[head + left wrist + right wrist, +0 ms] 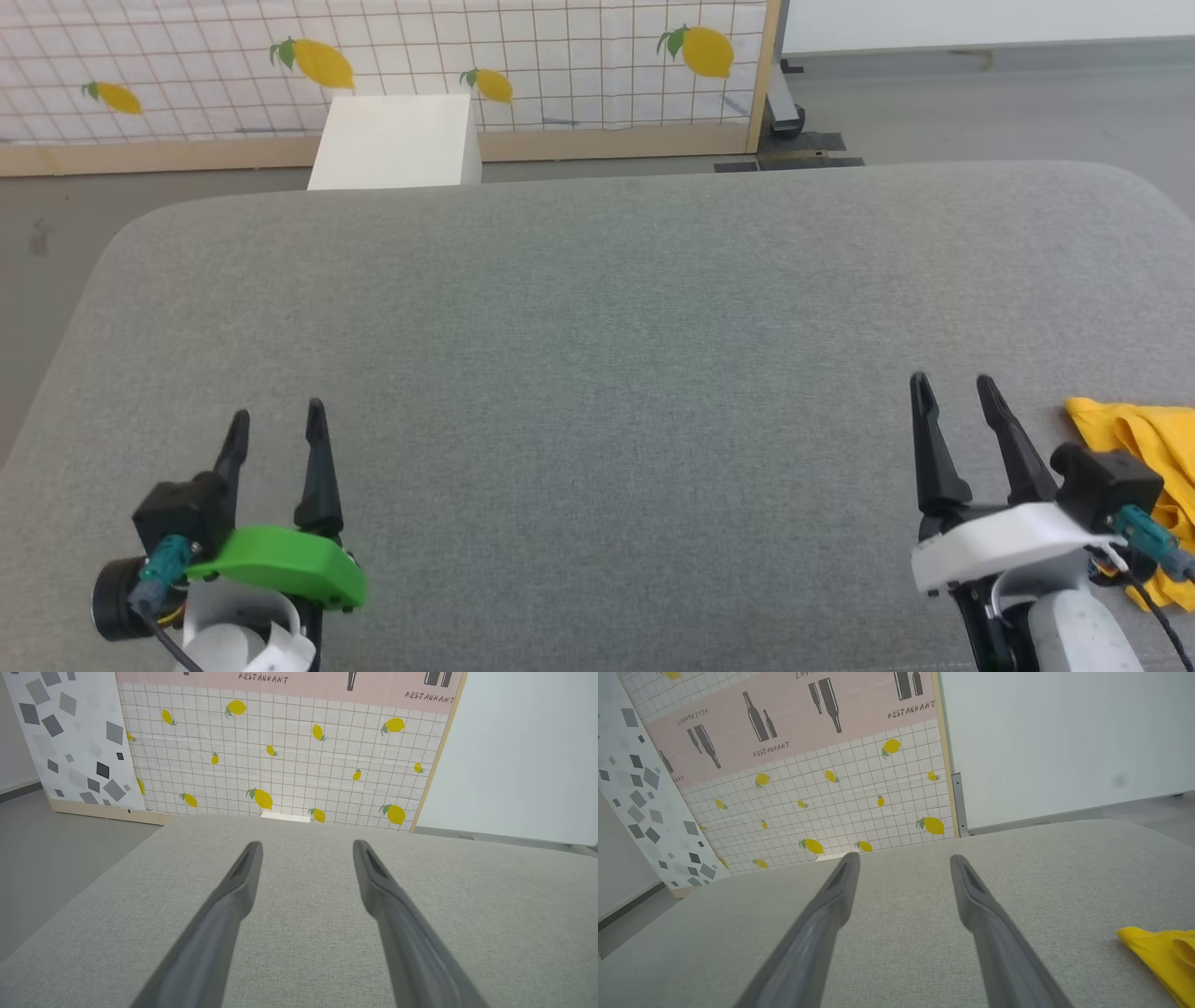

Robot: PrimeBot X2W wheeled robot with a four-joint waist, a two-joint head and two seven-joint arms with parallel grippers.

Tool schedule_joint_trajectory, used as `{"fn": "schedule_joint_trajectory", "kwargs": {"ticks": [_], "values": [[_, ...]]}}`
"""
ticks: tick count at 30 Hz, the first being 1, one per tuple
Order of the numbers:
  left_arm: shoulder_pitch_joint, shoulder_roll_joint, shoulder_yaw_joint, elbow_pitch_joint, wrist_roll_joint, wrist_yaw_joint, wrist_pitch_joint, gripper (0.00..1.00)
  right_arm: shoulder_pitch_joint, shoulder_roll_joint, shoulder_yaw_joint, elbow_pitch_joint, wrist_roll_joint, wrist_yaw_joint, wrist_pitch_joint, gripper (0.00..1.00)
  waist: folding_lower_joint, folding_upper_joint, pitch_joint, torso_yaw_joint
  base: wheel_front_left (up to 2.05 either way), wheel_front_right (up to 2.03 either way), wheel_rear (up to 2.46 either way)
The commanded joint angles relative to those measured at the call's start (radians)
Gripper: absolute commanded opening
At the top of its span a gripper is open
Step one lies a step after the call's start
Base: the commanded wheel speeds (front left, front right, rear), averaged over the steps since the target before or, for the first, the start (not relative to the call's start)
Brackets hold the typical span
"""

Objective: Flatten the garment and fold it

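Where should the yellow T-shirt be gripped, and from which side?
Grip the yellow T-shirt at its near bunched corner, coming from its left with the open right tool. That corner points toward the tool; the rest runs out of frame.

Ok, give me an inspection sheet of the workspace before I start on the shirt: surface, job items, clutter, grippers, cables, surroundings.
Surface: grey fabric table, bare across the middle.
Job's things: yellow garment, bunched at the table's right edge, partly out of frame; not flattened.
Clutter: nothing seen on the table.
Grippers: left gripper open, empty, over the near left; right gripper open, empty, just left of the garment, not touching it.
Cables: black leads with teal connectors at both wrists, clear of the cloth.
Surroundings: lemon-print panel, white box beyond the table, grey floor.
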Motion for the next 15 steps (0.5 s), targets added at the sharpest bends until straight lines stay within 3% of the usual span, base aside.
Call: {"fn": "schedule_joint_trajectory", "kwargs": {"ticks": [1, 15], "values": [[0.022, -0.002, -0.007, 0.009, 0.018, -0.003, -0.004, 1.00, 0.020, 0.001, -0.007, 0.005, -0.012, -0.001, -0.011, 1.00, 0.0001, 0.0000, -0.004, -0.006, 0.00, 0.00, 0.00], [0.045, -0.014, -0.030, 0.056, 0.020, 0.012, -0.021, 1.00, 0.072, 0.001, -0.012, -0.023, -0.073, -0.001, 0.011, 1.00, 0.0001, 0.0000, -0.006, -0.020, 0.00, 0.00, 0.00]]}}
